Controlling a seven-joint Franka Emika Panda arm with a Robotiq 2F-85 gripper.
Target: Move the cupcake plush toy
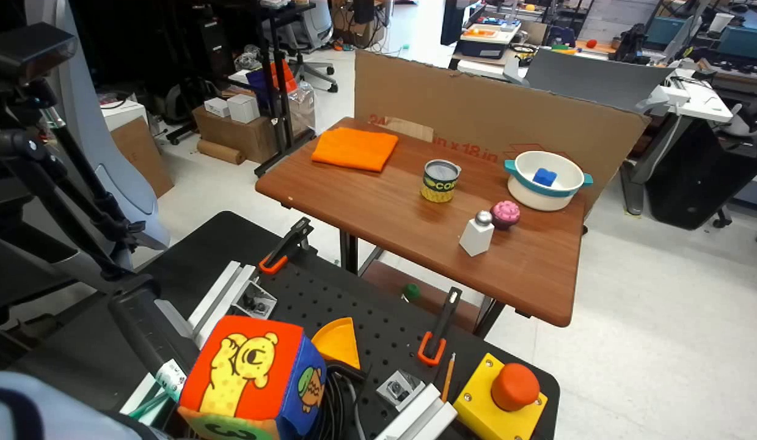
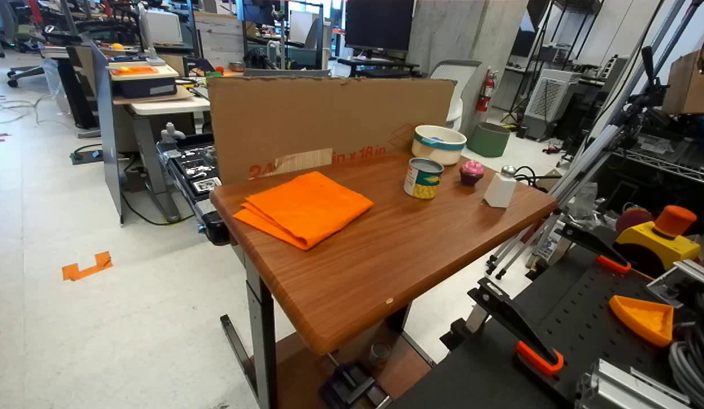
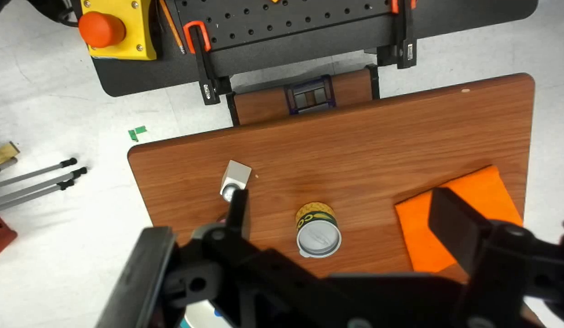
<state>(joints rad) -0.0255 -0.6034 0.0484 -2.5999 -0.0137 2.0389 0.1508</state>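
On the brown wooden table (image 1: 366,189) I counted one folded orange cloth (image 1: 356,148), one yellow-and-green metal can (image 1: 440,181), one white shaker (image 1: 477,236) with a silver top, and one round white bowl (image 1: 537,200) with a blue-green band, holding one small blue thing (image 1: 544,177). One small, round cupcake plush toy (image 1: 505,213) with a bumpy pink top and dark purple bottom sat there too, near the shaker and bowl. My black gripper (image 3: 342,212) had its two fingers spread wide.

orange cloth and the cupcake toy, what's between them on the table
The green-and-yellow can stands between the orange cloth and the cupcake plush toy, as both exterior views show.
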